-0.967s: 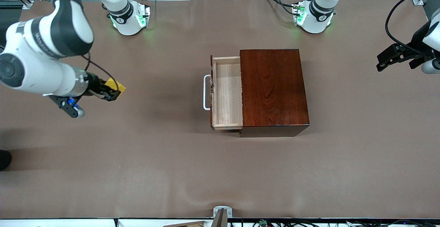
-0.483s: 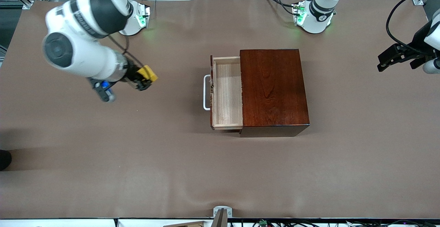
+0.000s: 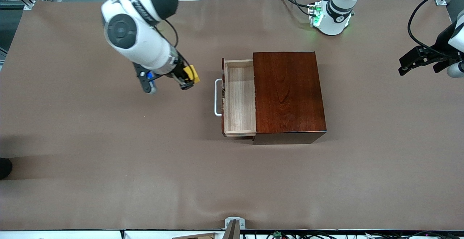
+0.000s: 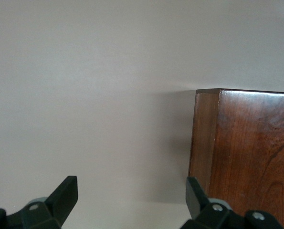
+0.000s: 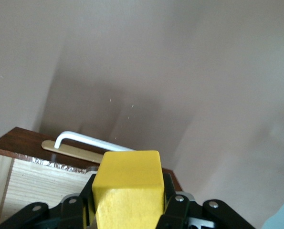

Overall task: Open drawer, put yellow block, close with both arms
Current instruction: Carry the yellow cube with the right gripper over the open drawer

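Front view shows the right gripper (image 3: 188, 78) pinching the yellow block (image 3: 192, 73) above the table (image 3: 108, 159), at nine o'clock from the open drawer (image 3: 239, 97) and its white handle (image 3: 217, 97). Its fingers hide the cube's lower part. At three o'clock from the wooden box (image 3: 288, 92), the left gripper (image 3: 407, 63) waits, jaws spread, its arm cut off.
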Action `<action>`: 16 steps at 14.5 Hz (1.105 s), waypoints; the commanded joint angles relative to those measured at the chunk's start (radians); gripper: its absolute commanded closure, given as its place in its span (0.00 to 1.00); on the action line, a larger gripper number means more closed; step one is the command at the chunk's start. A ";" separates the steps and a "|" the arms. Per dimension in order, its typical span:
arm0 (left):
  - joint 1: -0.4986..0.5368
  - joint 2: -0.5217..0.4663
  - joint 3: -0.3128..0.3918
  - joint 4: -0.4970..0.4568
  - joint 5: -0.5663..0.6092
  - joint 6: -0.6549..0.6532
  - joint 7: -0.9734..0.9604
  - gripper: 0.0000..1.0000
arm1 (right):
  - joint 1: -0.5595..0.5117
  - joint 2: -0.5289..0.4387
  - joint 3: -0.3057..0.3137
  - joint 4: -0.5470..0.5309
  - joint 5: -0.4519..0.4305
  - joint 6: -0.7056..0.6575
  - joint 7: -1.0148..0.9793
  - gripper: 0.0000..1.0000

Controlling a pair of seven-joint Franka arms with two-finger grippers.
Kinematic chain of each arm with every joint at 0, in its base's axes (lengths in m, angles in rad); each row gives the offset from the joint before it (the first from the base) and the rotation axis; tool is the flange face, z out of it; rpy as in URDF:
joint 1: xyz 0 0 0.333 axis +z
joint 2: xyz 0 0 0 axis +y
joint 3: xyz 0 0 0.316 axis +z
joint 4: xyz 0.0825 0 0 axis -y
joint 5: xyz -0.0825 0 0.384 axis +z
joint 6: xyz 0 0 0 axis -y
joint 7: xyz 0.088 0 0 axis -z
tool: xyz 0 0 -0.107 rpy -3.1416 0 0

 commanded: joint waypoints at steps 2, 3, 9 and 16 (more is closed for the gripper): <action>0.014 -0.016 -0.012 -0.002 0.017 -0.004 0.024 0.00 | 0.051 0.078 -0.013 0.085 0.022 0.038 0.158 1.00; 0.011 -0.016 -0.014 -0.003 0.017 -0.007 0.022 0.00 | 0.053 0.094 -0.013 0.098 0.022 0.049 0.190 1.00; 0.010 -0.037 -0.023 -0.011 0.015 -0.034 0.028 0.00 | 0.105 0.169 -0.013 0.106 0.071 0.193 0.296 1.00; 0.001 -0.041 -0.025 -0.009 0.006 -0.060 0.005 0.00 | 0.140 0.232 -0.013 0.106 0.116 0.271 0.304 1.00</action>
